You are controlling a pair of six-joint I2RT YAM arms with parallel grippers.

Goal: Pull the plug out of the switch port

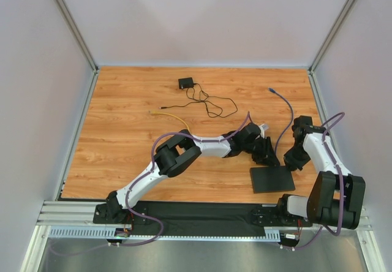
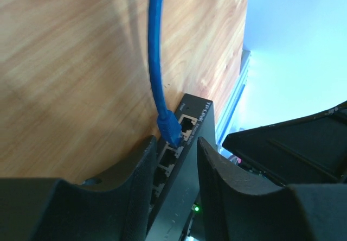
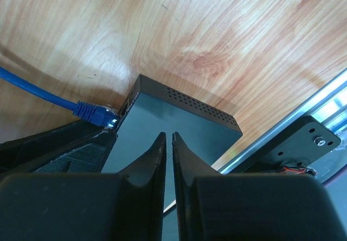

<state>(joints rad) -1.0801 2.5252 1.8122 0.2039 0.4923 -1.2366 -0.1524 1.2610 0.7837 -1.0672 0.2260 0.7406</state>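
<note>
The switch is a flat black box near the table's front right. A blue plug on a blue cable sits in one of its ports. My left gripper is open, with one finger on each side of the port edge and the tips just short of the plug; it shows in the top view. My right gripper is shut and empty, its tips over the switch's top, at its right rear corner in the top view. The plug also shows in the right wrist view.
A small black adapter with a thin black cord and a yellow cable lie at the back of the wooden table. A metal rail runs along the near edge beside the switch. Grey walls enclose three sides.
</note>
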